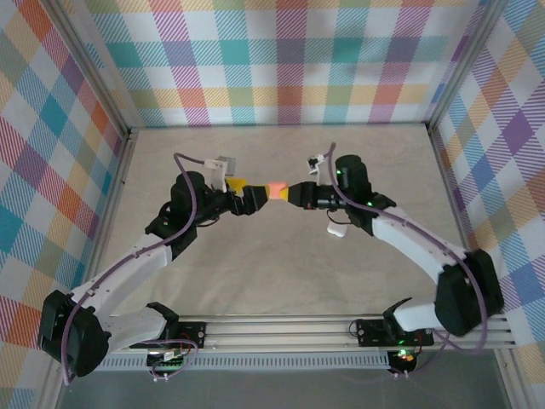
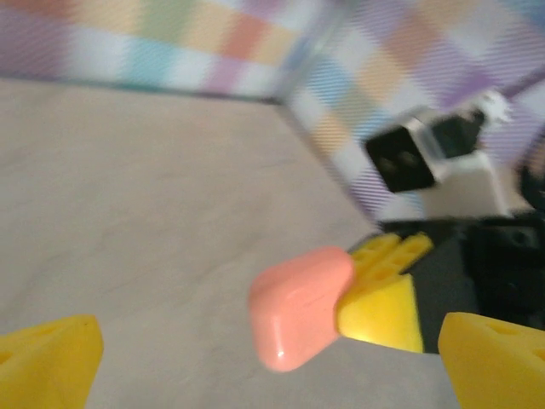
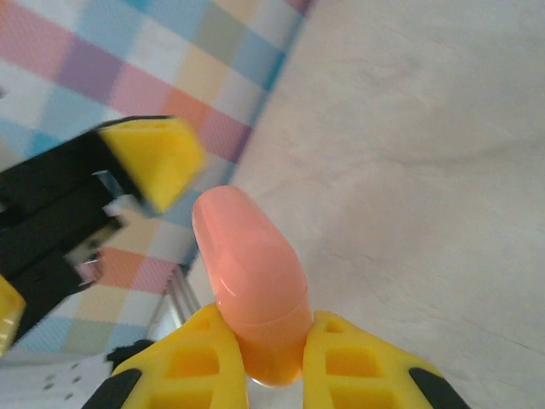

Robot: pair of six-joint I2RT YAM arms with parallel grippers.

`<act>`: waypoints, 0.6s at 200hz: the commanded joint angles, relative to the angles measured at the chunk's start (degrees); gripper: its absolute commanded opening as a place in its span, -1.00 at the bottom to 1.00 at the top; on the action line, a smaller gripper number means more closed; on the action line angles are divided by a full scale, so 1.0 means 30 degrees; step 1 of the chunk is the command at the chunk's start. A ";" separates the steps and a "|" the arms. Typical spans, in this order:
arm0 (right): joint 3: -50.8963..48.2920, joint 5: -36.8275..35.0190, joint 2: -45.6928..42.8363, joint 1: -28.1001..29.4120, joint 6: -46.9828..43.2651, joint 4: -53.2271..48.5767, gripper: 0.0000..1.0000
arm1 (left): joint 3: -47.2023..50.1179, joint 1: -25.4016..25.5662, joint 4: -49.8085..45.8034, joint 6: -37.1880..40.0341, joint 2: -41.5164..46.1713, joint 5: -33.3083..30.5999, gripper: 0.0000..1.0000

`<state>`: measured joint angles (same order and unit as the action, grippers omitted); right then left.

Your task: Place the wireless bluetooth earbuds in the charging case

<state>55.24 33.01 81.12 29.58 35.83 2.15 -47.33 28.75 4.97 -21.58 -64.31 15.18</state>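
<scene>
The charging case (image 3: 251,281) is noted as a small pebble-shaped body of uniform salmon pink, with rounded ends and softly curved sides. Its surface is smooth and slightly glossy, apparently plastic. A fine seam is seen running across it close to the gripped end, and the case is observed to be closed.

In the top external view the case (image 1: 278,189) is located just above the middle of the frame, between the two tools, with its long axis lying roughly left to right. In the right wrist view the long axis is seen rising from the bottom centre toward the upper left, the free rounded end leading.

The right gripper (image 1: 295,194) is found clamped on the case at one end, its ribbed yellow fingers (image 3: 183,371) pressed against opposite sides.

The left gripper (image 1: 247,192) is recorded with jaws set wide apart and nothing held. Its wedge-shaped yellow fingertips (image 2: 51,358) are seen at the lower corners of the left wrist frame. One of them is seen just beside the free end of the case in the right wrist view; contact cannot be confirmed.

The table (image 1: 255,281) is a pale beige surface with faint mottling. A small white rounded object (image 1: 336,228) is noted under the right arm.
</scene>
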 commanded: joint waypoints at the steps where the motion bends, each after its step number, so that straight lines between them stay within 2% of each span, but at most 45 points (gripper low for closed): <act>1: 0.0597 -0.0616 0.2756 -0.0091 0.0972 -0.2024 -1.00 | -0.0788 -0.0426 -0.6501 -0.2399 0.0102 -0.8261 1.00; 22: 0.1650 -0.0224 0.5511 -0.0054 0.1470 -0.1918 -0.98 | -0.0529 -0.1000 -0.6785 -0.0380 -0.0189 -0.6896 1.00; 71: 0.3387 -0.1404 0.8846 -0.0047 0.0756 -0.4088 -0.82 | -0.0627 -0.1059 -0.8669 0.1004 -0.0570 -0.6994 1.00; 85: 0.3626 -0.1632 0.9289 -0.0051 0.0697 -0.4723 -0.65 | -0.0746 -0.1063 -0.8982 0.1094 -0.0766 -0.7182 1.00; 106: 0.4183 -0.2157 0.9485 -0.0047 0.0545 -0.6195 -0.26 | -0.1184 -0.1089 -0.9597 0.1388 -0.1155 -0.7285 1.00; 120: 0.4203 -0.2675 0.8934 -0.0047 0.0399 -0.6736 -0.10 | -0.1472 -0.1111 -0.9922 0.1618 -0.1321 -0.7420 1.00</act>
<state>66.06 27.53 109.08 29.58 38.06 -12.67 -48.62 26.04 -21.45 -18.98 -67.44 -5.48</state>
